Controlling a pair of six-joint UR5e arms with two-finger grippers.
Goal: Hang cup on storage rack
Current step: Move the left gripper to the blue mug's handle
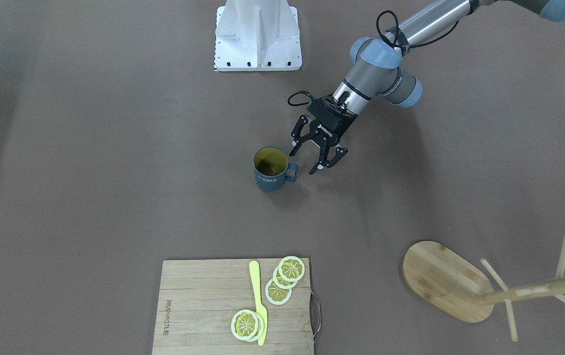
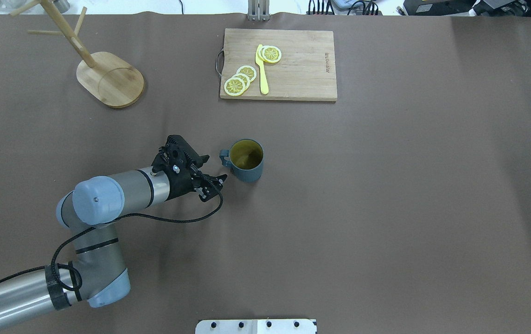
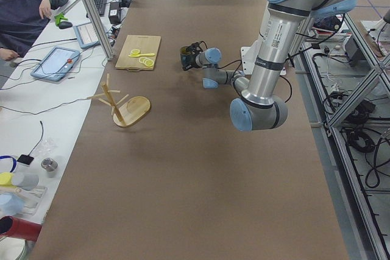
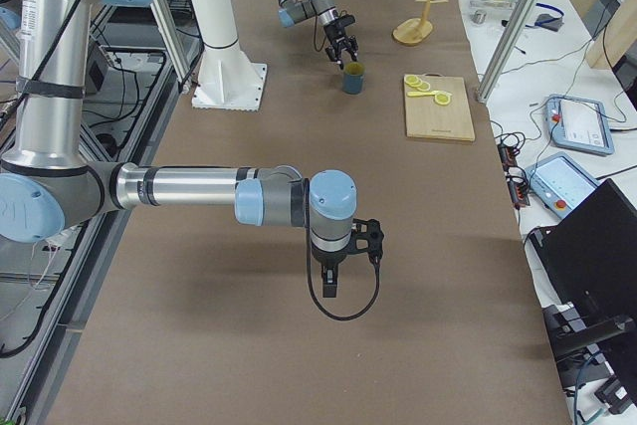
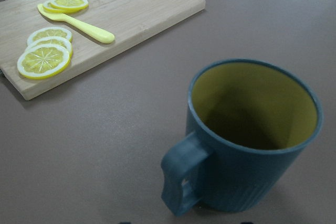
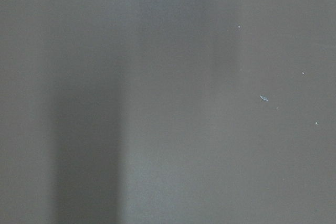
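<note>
The slate-blue cup [image 1: 268, 171] with a yellow-olive inside stands upright mid-table. It also shows in the overhead view [image 2: 246, 160] and close up in the left wrist view [image 5: 252, 140]. Its handle [image 5: 181, 179] points toward my left gripper [image 1: 303, 162], which is open and empty with its jaws spread just beside the handle, not touching it [image 2: 214, 168]. The bamboo storage rack [image 2: 110, 79] stands far off toward the table's far left corner [image 1: 445, 283]. My right gripper [image 4: 331, 281] hangs high over bare table, far from the cup. I cannot tell whether it is open or shut.
A bamboo cutting board [image 2: 302, 65] with lemon slices [image 2: 239, 81] and a yellow knife [image 2: 262, 69] lies at the far edge beyond the cup. The white robot base [image 1: 257, 34] is at the near edge. An operator [image 3: 24, 10] sits past the far side.
</note>
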